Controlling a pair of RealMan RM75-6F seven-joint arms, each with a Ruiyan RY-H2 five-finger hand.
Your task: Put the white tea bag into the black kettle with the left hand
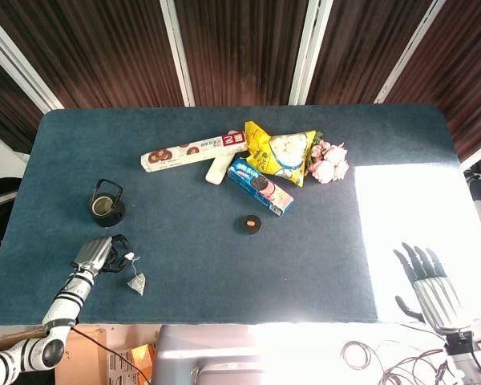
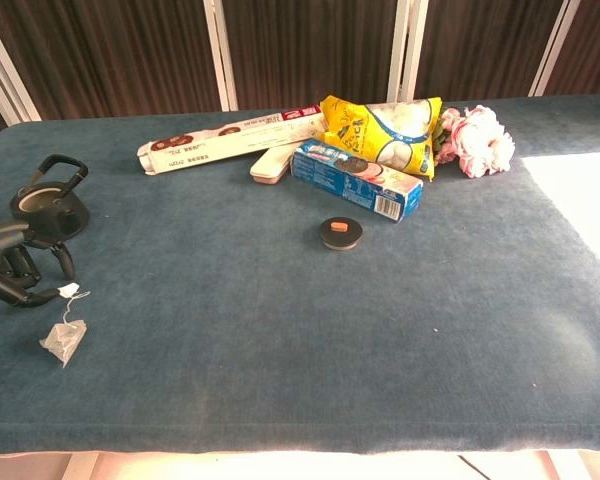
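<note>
Left hand [image 2: 15, 272] fingers [image 2: 30, 292] pinch the tag [image 2: 68, 290]; the tea bag [image 2: 62, 342] lies on the counter [image 2: 280, 300] just below them, string slack between. Kettle [image 2: 47, 200] sits just beyond the fingers. Right hand [image 1: 430, 282] far off, fingers spread, holding nothing.

A dark blue felt-like cloth covers the table [image 1: 224, 265] from edge to edge; its far corners are rounded. Behind it stands a wall of dark brown wood-grain panels [image 1: 240, 48], split by slim white strips [image 1: 178, 48] that slant in the head view. Strong light falls on the table's right side as a bright, washed-out patch [image 1: 417, 233], reaching the near edge. Below the near edge, a brown cardboard box [image 1: 104, 357] sits on the floor at the left, and loose cables [image 1: 385, 357] coil at the right.
</note>
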